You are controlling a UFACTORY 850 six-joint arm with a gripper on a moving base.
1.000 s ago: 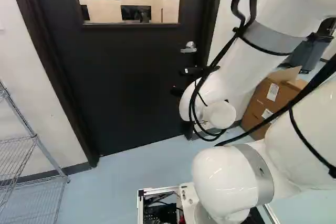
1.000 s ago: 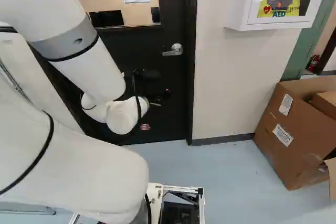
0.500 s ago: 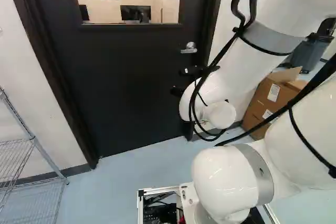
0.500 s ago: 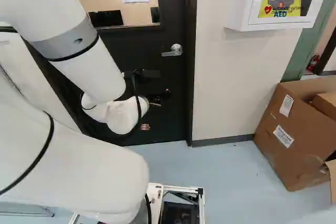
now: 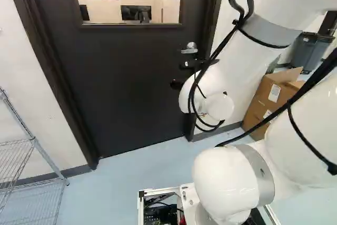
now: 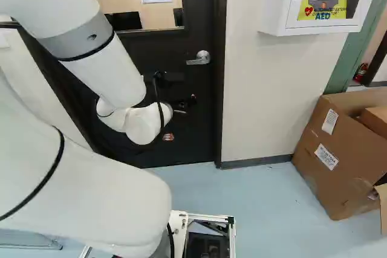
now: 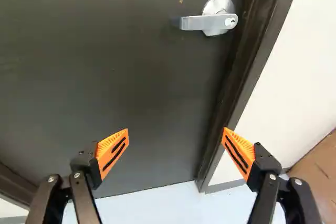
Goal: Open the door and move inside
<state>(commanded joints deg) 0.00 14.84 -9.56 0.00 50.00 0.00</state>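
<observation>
Standing at 8 o'clock in the left base view: wire shelf [image 5: 33, 140]. Door [image 5: 118, 72], shut, 10 o'clock. End effector [image 5: 177, 74], 1 o'clock, fingers spread. Lever handle [image 5: 189, 49], also 1 o'clock. Cardboard box [image 5: 270, 101], 3 o'clock.

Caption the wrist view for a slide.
Open gripper facing a closed dark door, its lever handle ahead and ungrasped, beside the door frame.

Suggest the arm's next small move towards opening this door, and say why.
Probably raise the gripper towards the lever handle: it is open and empty, and both base views show it lower than the handle on the closed door.
</observation>
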